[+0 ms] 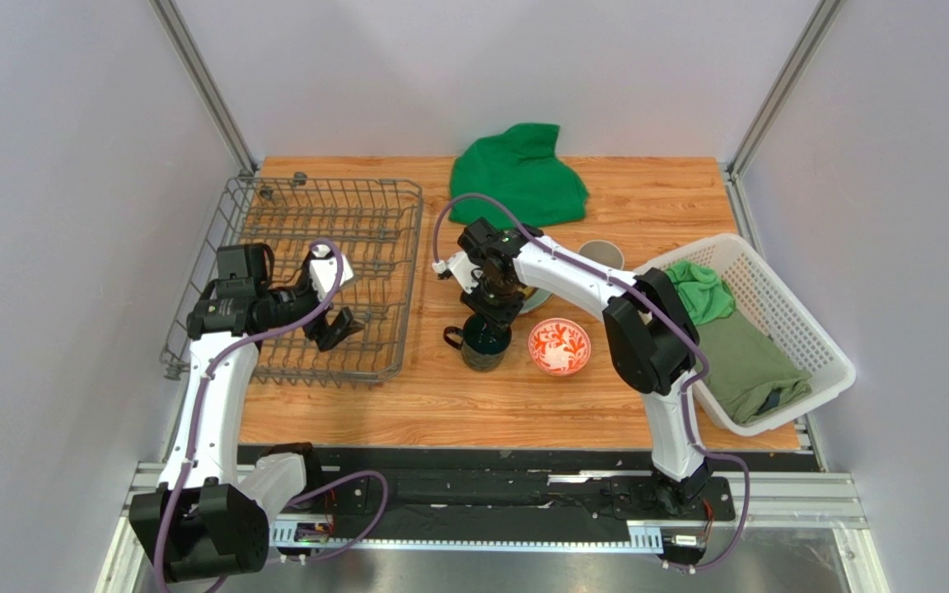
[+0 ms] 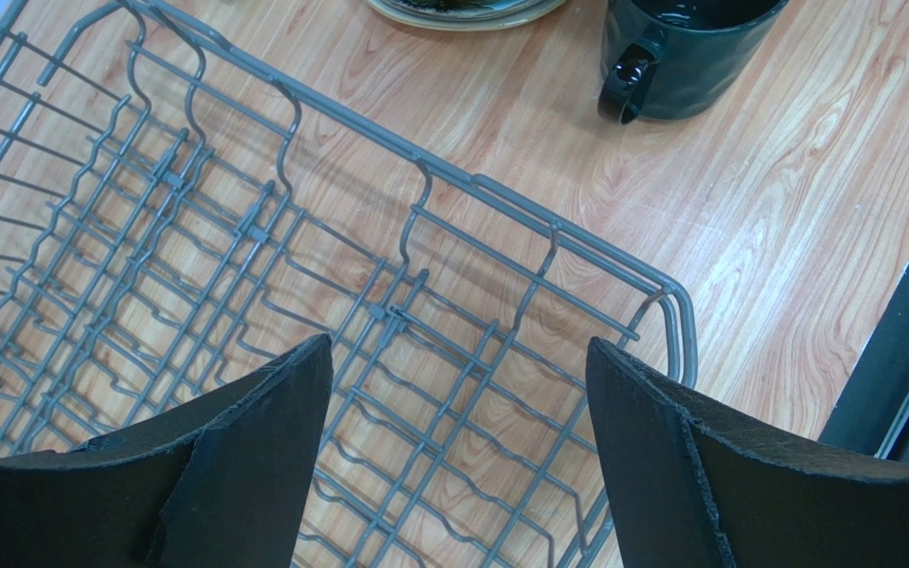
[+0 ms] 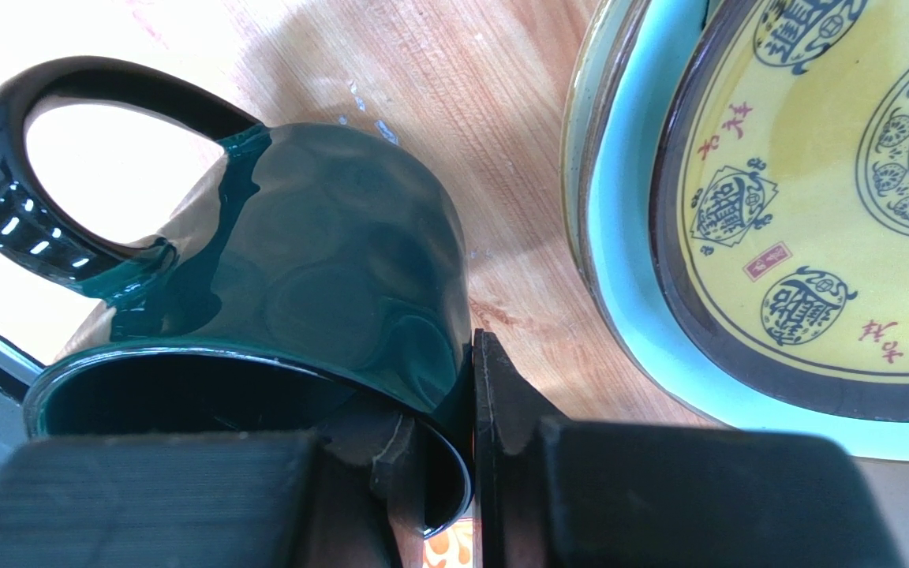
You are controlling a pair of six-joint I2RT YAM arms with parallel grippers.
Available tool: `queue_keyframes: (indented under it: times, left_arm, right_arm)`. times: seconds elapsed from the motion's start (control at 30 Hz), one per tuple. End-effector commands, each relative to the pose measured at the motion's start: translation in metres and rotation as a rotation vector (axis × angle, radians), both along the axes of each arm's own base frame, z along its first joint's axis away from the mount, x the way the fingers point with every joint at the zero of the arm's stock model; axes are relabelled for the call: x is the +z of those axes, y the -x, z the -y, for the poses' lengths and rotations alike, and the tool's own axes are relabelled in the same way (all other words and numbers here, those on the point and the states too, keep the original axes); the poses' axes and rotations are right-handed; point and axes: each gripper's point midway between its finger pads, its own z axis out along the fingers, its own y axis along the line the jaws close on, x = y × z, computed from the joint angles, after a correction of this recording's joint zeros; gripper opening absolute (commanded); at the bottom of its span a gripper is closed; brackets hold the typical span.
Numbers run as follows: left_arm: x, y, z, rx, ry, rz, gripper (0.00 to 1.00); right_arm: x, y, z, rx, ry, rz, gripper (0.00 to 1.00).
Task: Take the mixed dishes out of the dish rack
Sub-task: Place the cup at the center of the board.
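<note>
The grey wire dish rack (image 1: 319, 241) stands at the left and holds no dishes; it also shows in the left wrist view (image 2: 424, 296). My left gripper (image 1: 337, 328) (image 2: 459, 349) is open and empty above the rack's near right corner. My right gripper (image 1: 489, 311) (image 3: 453, 402) is shut on the rim of the dark teal mug (image 1: 486, 342) (image 3: 305, 272) (image 2: 685, 47), one finger inside and one outside, low over the table. The yellow-and-dark patterned plate (image 3: 815, 178) (image 1: 532, 298) lies just beyond the mug. The red-and-white bowl (image 1: 559, 346) and beige cup (image 1: 602, 255) sit on the table.
A green cloth (image 1: 519, 173) lies at the back middle. A white lattice basket (image 1: 814, 358) with green cloths stands tilted at the right edge. Bare wood lies between the rack and the mug.
</note>
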Motion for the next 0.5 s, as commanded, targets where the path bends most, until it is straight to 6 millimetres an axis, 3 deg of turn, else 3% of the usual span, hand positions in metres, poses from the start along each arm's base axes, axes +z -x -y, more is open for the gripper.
queue_keyframes:
  times: [0.0, 0.3, 0.47]
  left_arm:
    - [0.002, 0.001, 0.003, -0.028, -0.001, 0.031, 0.86]
    - [0.0, 0.0, 0.002, -0.024, -0.002, 0.031, 0.86]
    - [0.001, -0.001, 0.002, -0.024, -0.002, 0.033, 0.86]
  right_arm:
    - [0.012, 0.002, -0.006, 0.02, -0.03, 0.03, 0.17]
    - [0.02, -0.001, -0.006, 0.023, -0.035, 0.056, 0.3]
    - [0.024, -0.001, -0.006, 0.024, -0.038, 0.068, 0.32]
